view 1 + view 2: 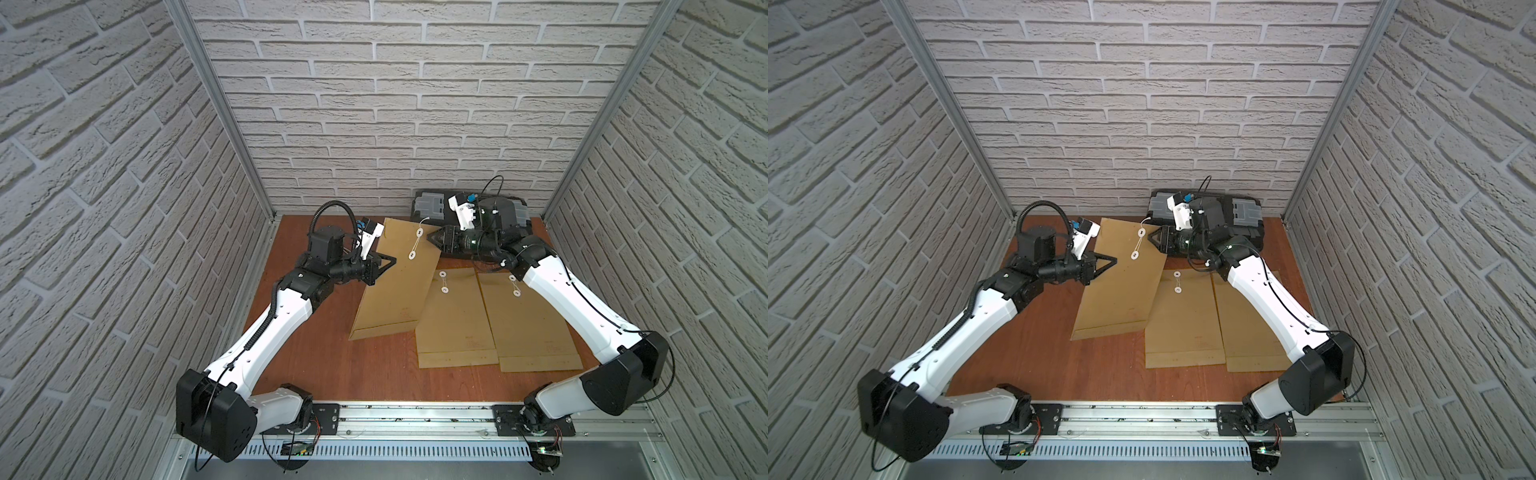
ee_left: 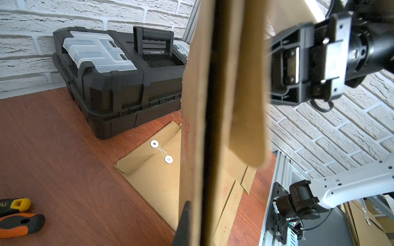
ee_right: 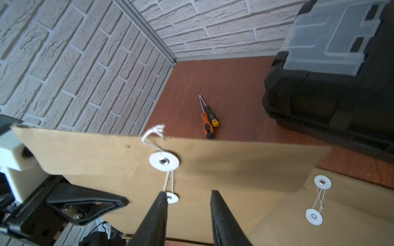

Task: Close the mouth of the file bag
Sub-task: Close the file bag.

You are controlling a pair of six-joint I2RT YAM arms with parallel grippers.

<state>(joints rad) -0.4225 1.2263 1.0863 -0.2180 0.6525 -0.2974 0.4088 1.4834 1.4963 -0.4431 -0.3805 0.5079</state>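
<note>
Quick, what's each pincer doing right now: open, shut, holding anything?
Left pincer: closed on the edge of the lifted file bag.
Right pincer: open, holding nothing.

The brown paper file bag (image 1: pixel 395 286) lies left of centre, its length running near to far, tilted with the far end raised. Its flap (image 3: pixel 234 161) is folded down, and a white string (image 3: pixel 167 181) runs between two white discs (image 1: pixel 419 232) (frayed end loose).
</note>
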